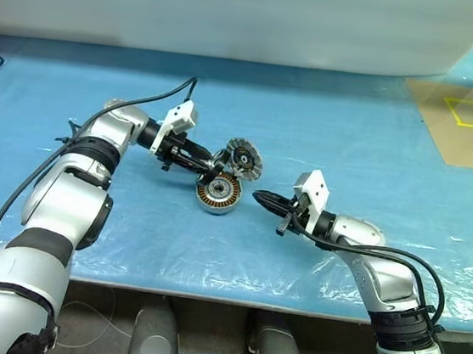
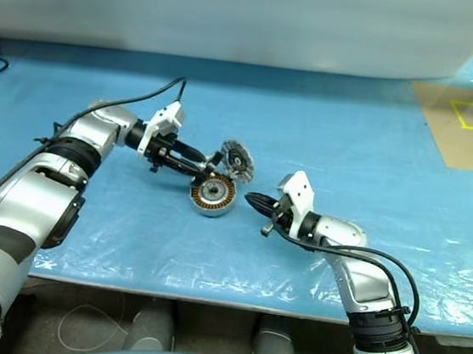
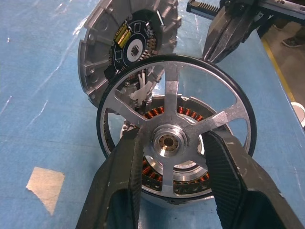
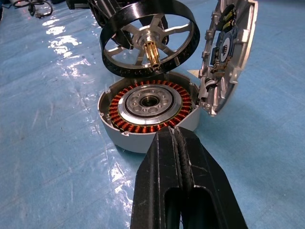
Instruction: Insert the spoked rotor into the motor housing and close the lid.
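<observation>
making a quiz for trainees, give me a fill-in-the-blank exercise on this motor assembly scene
1. The left tool grips the dark-rimmed wheel with silver spokes by its ____.
2. The spoked wheel hangs just above the round silver housing with ____-coloured windings.
3. The round grey metal lid stands on its ____ beside the housing.
4. The right tool, near the housing, is ____ and holds nothing.

Missing words: hub; copper; edge; shut

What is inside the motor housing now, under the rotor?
Inside the housing are a ring of copper windings and a silver centre with a dark hole. The rotor, held by the left gripper, hangs above it, not inserted. Nothing covers the inside.
</observation>
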